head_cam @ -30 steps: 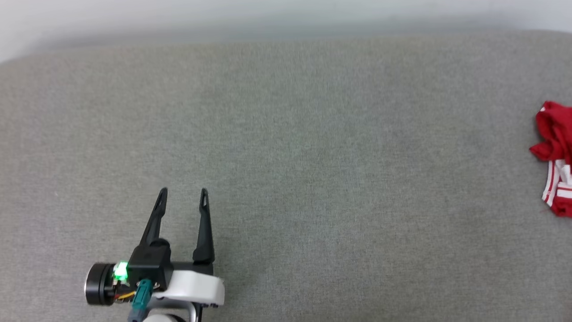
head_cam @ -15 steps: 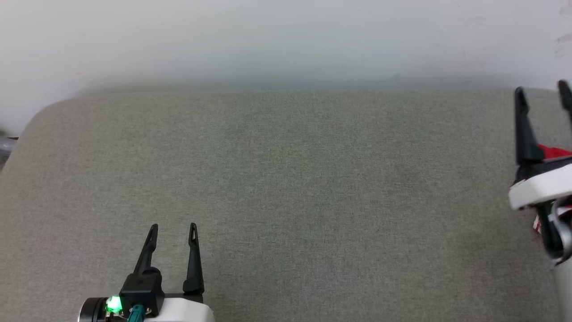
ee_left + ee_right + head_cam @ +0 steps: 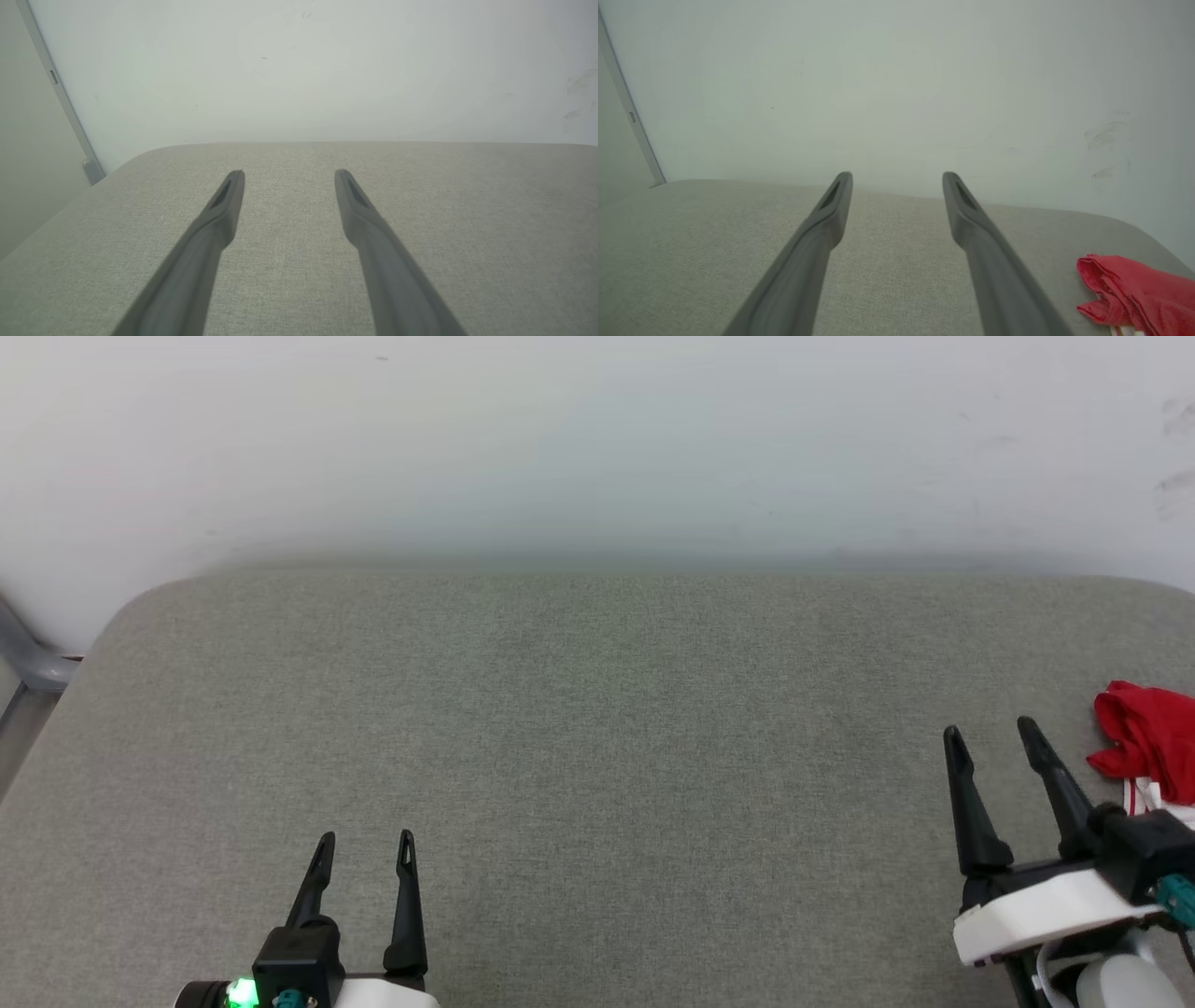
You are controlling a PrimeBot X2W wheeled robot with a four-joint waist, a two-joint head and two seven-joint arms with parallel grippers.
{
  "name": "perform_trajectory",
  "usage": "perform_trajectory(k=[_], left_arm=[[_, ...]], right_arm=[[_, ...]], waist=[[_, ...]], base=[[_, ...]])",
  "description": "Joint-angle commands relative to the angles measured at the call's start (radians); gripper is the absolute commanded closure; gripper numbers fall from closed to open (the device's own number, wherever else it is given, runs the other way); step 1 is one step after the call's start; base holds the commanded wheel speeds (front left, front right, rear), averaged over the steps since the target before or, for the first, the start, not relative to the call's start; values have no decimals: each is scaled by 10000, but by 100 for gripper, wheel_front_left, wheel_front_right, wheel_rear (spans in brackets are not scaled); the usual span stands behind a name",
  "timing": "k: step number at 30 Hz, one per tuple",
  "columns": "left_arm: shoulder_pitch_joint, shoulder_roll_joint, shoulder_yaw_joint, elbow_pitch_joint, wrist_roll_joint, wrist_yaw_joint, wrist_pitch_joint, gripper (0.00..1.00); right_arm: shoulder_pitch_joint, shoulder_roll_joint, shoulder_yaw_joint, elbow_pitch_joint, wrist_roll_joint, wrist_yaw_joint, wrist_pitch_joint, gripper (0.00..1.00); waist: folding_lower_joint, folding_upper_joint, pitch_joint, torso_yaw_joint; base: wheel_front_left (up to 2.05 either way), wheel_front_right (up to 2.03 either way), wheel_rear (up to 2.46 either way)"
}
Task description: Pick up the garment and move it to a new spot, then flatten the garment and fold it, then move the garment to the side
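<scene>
Garment [image 3: 1146,747]: red, bunched in a heap. It lies on the tabletop [image 3: 597,728] at the right edge, approx. midway btw. near and far edges. White fabric w/ red stripes shows at the heap's near side, partly hidden behind the right arm's housing. Nothing grips the garment.

Right end effector [image 3: 990,733]: just beside the garment, on the side toward the tabletop centre. Fingers point toward the far edge, spread wide, nothing btw. them. Fingertips are clear of the fabric. The wrist housing does not touch the heap. In the right wrist view the garment [image 3: 1134,289] sits at lower right, outside the right-hand finger and apart from it.

Left end effector [image 3: 366,840]: at the near edge, toward the near-left corner, well apart from the garment. Fingers wide, empty, pointing at the far edge. Green indicator lamp [image 3: 241,992] is lit on its housing.

Tabletop: grey woven cover, rounded far corners. Pale wall [image 3: 597,448] stands behind the far edge. Grey metal post [image 3: 33,663] stands beyond the far-left corner.
</scene>
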Motion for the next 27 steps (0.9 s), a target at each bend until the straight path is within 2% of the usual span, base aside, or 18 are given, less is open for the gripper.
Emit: perform_trajectory(k=[1, 11, 27], left_arm=[[91, 14, 30, 7, 7, -54, -22, 0], [289, -13, -27, -80, 47, -204, -22, 0], [561, -26, -88, -239, 103, -420, -22, 0]], right_arm=[[320, 169, -59, -137, -67, -12, -27, 0], [1832, 841, -481, -1100, -349, -11, -29, 0], [2927, 1111, -899, -1925, -308, -11, 30, 0]], waist=[[2, 0, -49, 19], [2, 0, -248, 27], [2, 0, -432, 43]], base=[[0, 0, 0], [0, 0, 0], [0, 0, 0]])
